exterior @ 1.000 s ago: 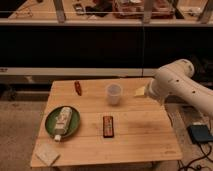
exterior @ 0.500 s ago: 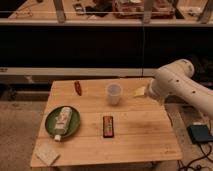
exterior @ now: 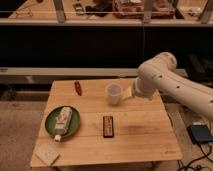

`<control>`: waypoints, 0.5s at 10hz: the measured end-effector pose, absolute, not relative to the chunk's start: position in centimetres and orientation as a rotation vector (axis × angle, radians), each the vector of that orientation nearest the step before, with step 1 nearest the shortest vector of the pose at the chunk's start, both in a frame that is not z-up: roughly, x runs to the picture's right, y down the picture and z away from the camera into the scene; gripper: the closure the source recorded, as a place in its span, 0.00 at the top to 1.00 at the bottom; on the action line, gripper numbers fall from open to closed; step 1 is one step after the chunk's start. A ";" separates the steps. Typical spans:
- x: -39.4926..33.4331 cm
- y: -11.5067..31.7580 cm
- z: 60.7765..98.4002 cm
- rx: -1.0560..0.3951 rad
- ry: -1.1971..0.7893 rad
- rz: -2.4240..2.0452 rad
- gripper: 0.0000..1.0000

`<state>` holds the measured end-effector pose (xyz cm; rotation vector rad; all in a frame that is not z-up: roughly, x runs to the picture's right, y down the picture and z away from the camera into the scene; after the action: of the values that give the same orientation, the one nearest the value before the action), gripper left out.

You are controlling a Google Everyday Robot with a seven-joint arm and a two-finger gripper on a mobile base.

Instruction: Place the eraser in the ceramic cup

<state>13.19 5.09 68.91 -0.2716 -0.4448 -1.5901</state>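
The small flat dark rectangular eraser [exterior: 108,126] with its reddish label lies on the wooden counter [exterior: 145,137], long axis pointing toward the whitish ceramic cup [exterior: 114,94]; the gripper [exterior: 128,92] hovers beside that cup, jaws open, empty

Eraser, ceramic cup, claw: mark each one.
eraser [exterior: 108,126], camera view, middle of its labelled face.
ceramic cup [exterior: 114,94], camera view, front wall.
claw [exterior: 128,92], camera view, pale tip close beside the cup.
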 end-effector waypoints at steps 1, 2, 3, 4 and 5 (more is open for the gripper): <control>12.2 6.7 68.9 -0.295 -0.489 -1.597 0.80; 11.6 8.3 69.0 -0.321 -0.530 -1.569 0.80; 12.0 9.8 69.5 -0.348 -0.556 -1.489 0.80; 13.7 10.7 70.3 -0.367 -0.569 -1.363 0.80; 14.7 10.9 70.9 -0.354 -0.590 -1.269 0.80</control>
<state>14.67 10.94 70.88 -0.3541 -0.5899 -1.2690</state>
